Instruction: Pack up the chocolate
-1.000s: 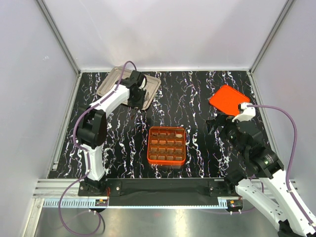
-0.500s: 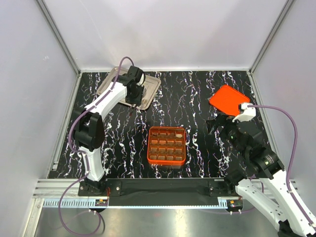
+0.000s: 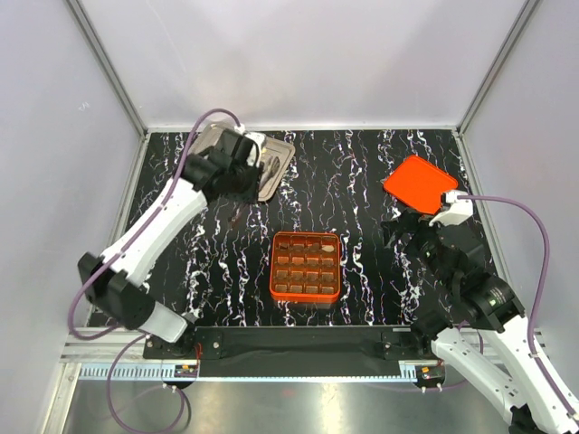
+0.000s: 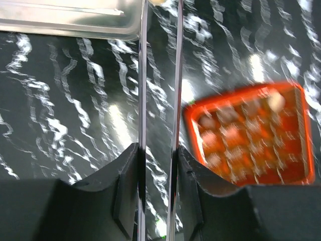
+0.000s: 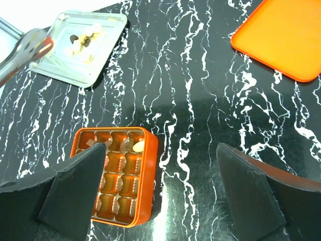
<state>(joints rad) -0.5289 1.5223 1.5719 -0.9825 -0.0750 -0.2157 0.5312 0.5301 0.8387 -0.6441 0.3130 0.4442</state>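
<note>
Several chocolates [image 5: 138,146]: in orange box [image 3: 272,271]
Other chocolates [image 5: 83,41]: on tray [image 5: 108,47], far-left corner
Left jaws: clenched on tongs [image 4: 142,90]
Right jaws: released

**Tongs clamped, box blurred**

We see the left gripper [image 4: 158,151] clamped on long silver metal tongs [image 4: 142,75] running up mid-frame. A silver metal tray [image 4: 65,22] sits upper left; a blurred orange box with brown cells [image 4: 190,133] lies right.

Black marbled table [image 3: 362,181]: steel tray [image 3: 282,154], orange box [image 3: 306,298], orange lid [image 3: 418,183].
</note>
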